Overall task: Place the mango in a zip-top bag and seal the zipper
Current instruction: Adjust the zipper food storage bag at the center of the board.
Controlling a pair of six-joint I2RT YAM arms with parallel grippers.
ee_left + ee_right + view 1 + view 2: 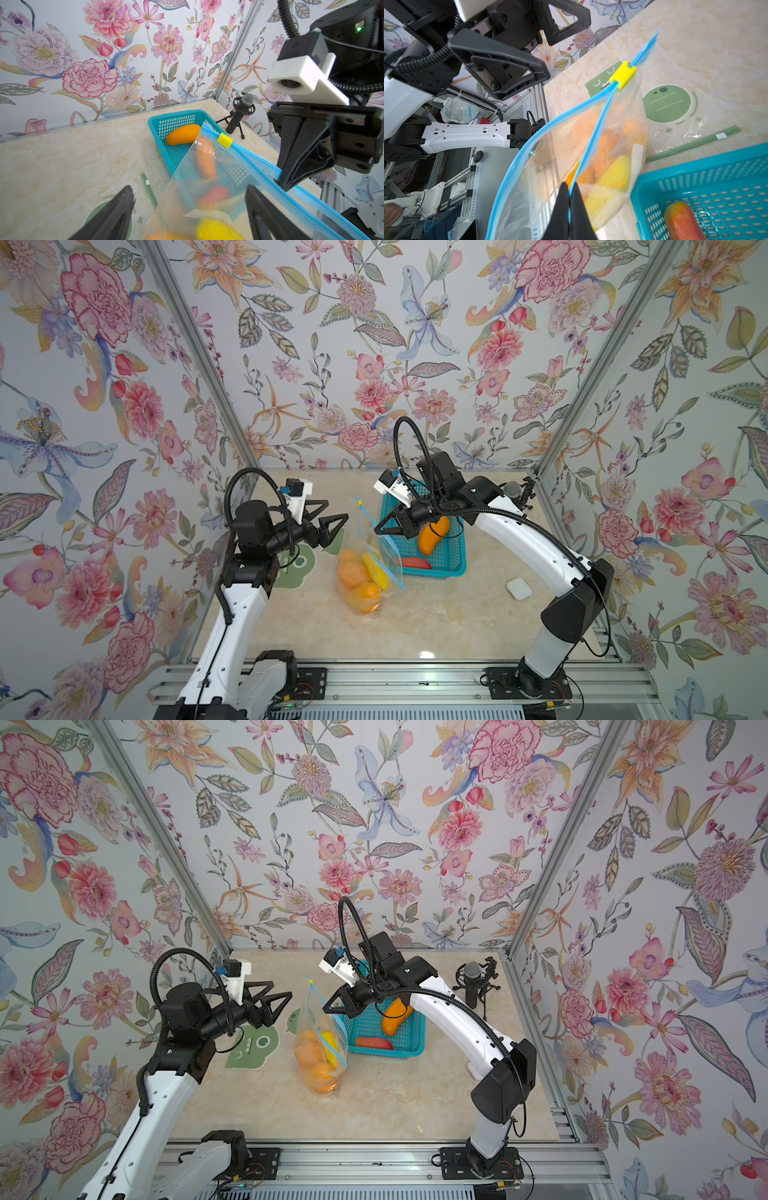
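Right gripper [570, 186] pressed together on the blue zipper edge [583, 158] of the zip-top bag [390, 562] — mid-frame in both top views, mangoes [353, 574] inside — left gripper [337, 510] spread, apart at its left; orange mango [432, 537] in teal basket [455, 568] at right.

Clear thin-film plastic zip-top bag [357, 585] noted as glossy and crinkled, its blue plastic zipper strip [593, 133] smooth, small yellow slider [623, 75] of hard plastic, teal perforated plastic basket [708, 187] faintly shiny, orange mango [433, 535] smooth-skinned, beige marble-look tabletop [436, 622] polished and reflective, silver metal frame rail [374, 678] ridged
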